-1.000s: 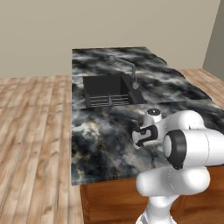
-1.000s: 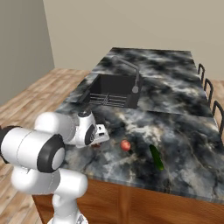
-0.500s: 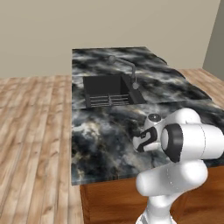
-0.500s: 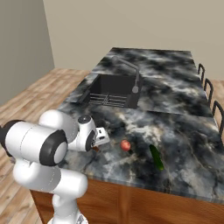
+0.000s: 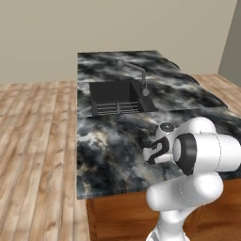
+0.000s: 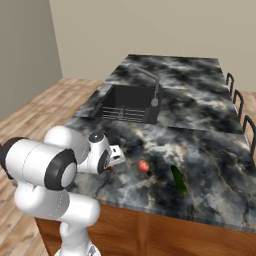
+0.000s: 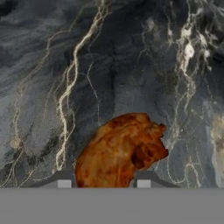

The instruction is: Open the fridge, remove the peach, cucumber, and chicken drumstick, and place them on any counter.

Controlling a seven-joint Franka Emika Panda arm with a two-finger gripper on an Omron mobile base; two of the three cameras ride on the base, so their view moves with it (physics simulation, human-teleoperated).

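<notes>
- The claw [image 7: 103, 183] is sitting around the chicken drumstick [image 7: 120, 151], its two dark tips flanking the orange-brown lump just over the marbled tabletop [image 7: 87, 65]; whether the jaws are actually pressing on it, I cannot tell.
- Risk, as I judge it: if the jaws are loosening while the piece is not yet resting flat, the lumpy shape could be rolling off toward the tabletop's near edge.
- Lifting away too early could also be dragging the drumstick along.
- The arm is folding low over the tabletop's near edge, with the hand [image 6: 107, 156] reaching out sideways.
- The peach [image 6: 143, 166] is lying on the tabletop beside the hand, the cucumber [image 6: 178, 180] just beyond the peach, both nearer the edge than the sink [image 6: 127, 102].
</notes>
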